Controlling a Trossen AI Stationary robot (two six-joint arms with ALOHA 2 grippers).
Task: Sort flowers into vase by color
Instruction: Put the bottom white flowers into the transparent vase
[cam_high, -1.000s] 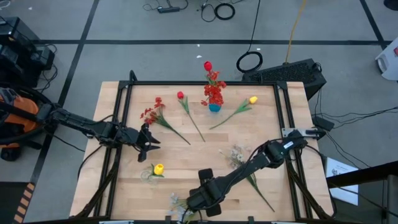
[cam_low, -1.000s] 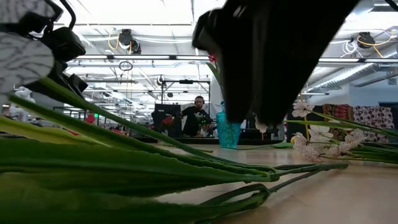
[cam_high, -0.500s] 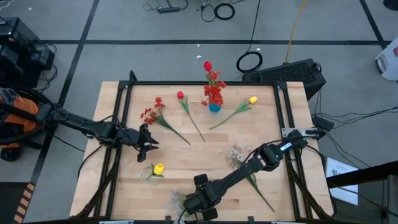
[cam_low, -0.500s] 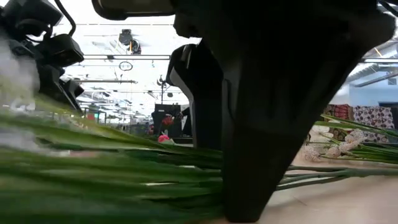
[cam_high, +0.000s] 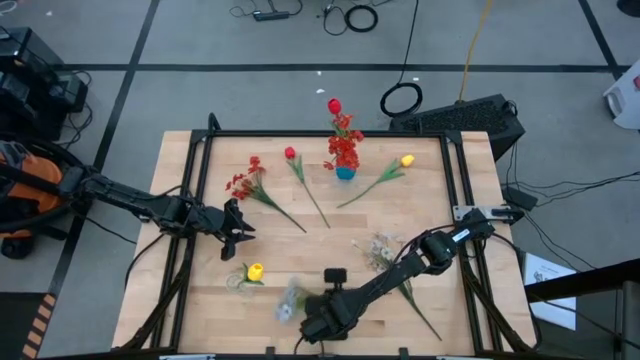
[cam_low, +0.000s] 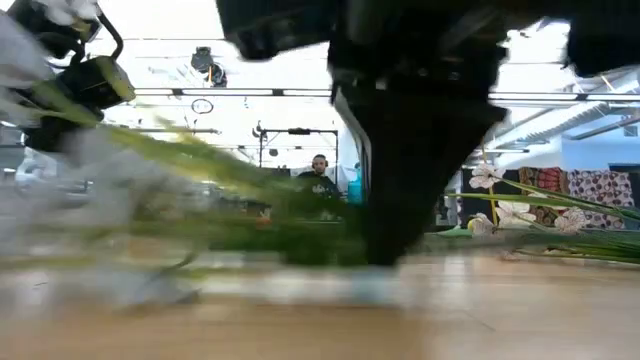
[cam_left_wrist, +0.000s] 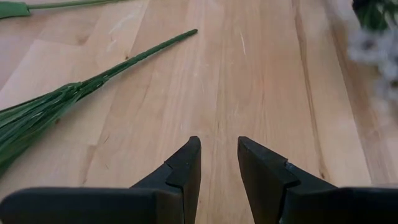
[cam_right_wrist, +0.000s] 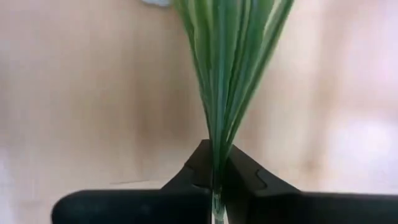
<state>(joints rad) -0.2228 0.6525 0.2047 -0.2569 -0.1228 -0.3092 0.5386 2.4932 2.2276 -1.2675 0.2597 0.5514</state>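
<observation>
Right gripper (cam_right_wrist: 214, 180) clamped on the white flower's stem (cam_right_wrist: 227, 93), blossom (cam_high: 290, 300) ahead of it — best lift straight, slowly.

Table (cam_high: 320, 255) pale matt wood, visible grain; tool (cam_left_wrist: 219, 163) matt black plastic

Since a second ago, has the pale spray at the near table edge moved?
Yes. The pale spray, clamped in the right hand, shifted away from the near edge, toward the clear vase.

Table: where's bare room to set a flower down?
Free: the table's middle, between the red bud stem and the white spray; also the far-left corner. Crowded: near edge, where the right gripper is shut on a pale spray beside the yellow bud.
</observation>
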